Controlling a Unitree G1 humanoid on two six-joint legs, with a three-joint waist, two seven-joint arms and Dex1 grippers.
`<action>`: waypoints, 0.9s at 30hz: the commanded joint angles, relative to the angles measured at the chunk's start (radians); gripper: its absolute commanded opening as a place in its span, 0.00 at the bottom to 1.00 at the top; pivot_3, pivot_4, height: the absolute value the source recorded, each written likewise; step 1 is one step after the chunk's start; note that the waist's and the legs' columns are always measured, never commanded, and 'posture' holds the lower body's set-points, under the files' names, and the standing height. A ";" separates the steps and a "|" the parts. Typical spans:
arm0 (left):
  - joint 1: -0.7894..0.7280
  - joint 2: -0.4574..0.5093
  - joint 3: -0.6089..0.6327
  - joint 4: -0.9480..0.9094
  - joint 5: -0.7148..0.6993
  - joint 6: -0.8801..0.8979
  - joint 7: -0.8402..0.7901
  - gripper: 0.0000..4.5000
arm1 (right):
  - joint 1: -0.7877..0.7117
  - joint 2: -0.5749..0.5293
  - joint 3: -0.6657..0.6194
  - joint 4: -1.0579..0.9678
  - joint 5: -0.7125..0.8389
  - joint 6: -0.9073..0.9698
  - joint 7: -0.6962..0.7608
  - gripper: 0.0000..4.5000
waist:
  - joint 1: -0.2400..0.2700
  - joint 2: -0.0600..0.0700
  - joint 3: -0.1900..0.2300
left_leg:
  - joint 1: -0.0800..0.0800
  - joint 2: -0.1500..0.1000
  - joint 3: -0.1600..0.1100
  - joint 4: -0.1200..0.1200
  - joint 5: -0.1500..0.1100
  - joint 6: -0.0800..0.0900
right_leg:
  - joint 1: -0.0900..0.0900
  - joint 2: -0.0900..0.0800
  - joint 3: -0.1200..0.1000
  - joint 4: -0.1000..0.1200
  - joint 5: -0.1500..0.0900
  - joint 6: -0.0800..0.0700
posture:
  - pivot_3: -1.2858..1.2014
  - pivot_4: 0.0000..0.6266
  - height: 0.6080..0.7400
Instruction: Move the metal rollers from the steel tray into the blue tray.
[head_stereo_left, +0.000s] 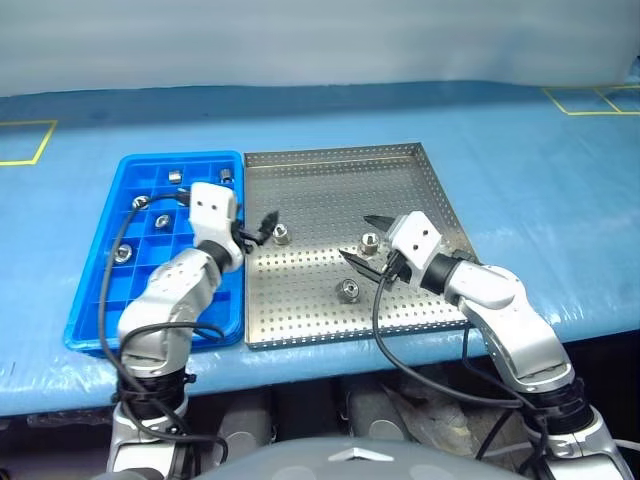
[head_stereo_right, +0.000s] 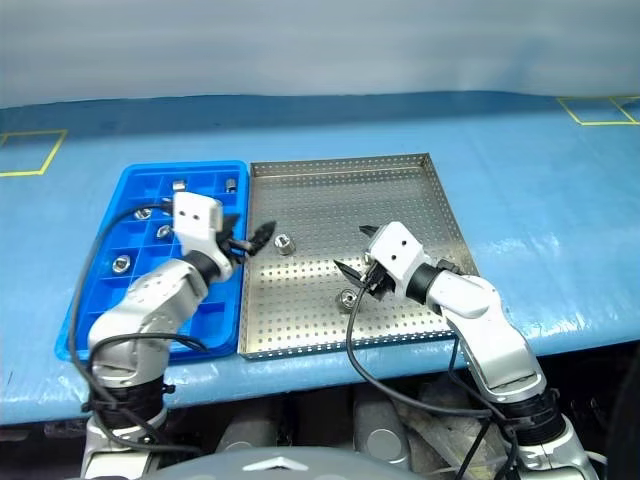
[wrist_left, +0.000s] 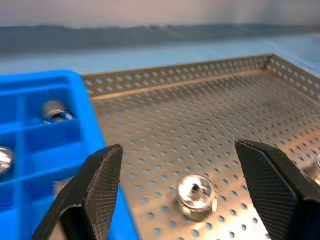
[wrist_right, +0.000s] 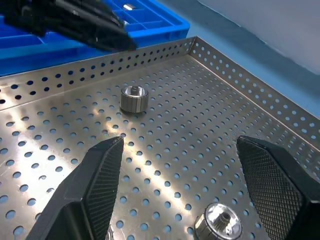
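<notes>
Three rollers on steel: small shiny silver metal rollers with dark centre holes lie on the perforated floor, one (head_stereo_left: 282, 234) near the left rim, one (head_stereo_left: 369, 241) near the middle, one (head_stereo_left: 348, 290) toward 6 o'clock of that.
Steel tray: large flat square silver metal tray (head_stereo_left: 330, 170) with low raised rim, on the blue tablecloth (head_stereo_left: 540, 180), its left rim just beside the blue tray.
Blue tray: bright blue rectangular plastic tray (head_stereo_left: 95, 300) with a grid of square compartments, at 9 o'clock of the steel tray; several rollers sit in its compartments, among them one (head_stereo_left: 122, 254) at the left and one (head_stereo_left: 176, 177) at the far end.
Left gripper: black two-fingered left gripper (head_stereo_left: 258, 230) spread wide and empty, over the seam between the trays, the left-rim roller (wrist_left: 196, 195) lying ahead between its fingertips, untouched.
Right gripper: black two-fingered right gripper (head_stereo_left: 366, 238) likewise wide apart and empty, over the middle of the steel tray, the middle roller (wrist_right: 220, 222) between its fingers without contact.
</notes>
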 joint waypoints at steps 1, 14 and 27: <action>-0.033 0.008 -0.053 0.073 0.056 0.001 0.029 0.87 | 0.010 -0.011 -0.036 -0.049 -0.004 -0.001 -0.016 0.85 | -0.009 0.000 0.000 | 0.000 0.000 0.000 0.000 0.000 0.000 | 0.000 0.001 0.001 0.000 0.000 0.000 | 0.42 0.24 1.00; -0.125 0.014 -0.086 0.227 0.130 -0.012 0.039 0.87 | 0.016 -0.011 -0.040 -0.053 -0.003 -0.001 -0.030 0.85 | -0.048 0.003 -0.002 | 0.004 0.002 0.002 0.000 0.001 -0.001 | 0.003 0.006 0.007 0.001 0.001 0.002 | 0.42 0.24 1.00; -0.211 0.043 -0.047 0.138 0.099 0.258 0.001 0.87 | 0.039 0.022 -0.023 -0.053 -0.014 -0.017 -0.054 0.85 | -0.058 0.003 -0.002 | 0.003 0.002 0.002 0.000 0.001 0.000 | 0.001 0.007 0.009 0.001 0.001 0.004 | 0.42 0.24 1.00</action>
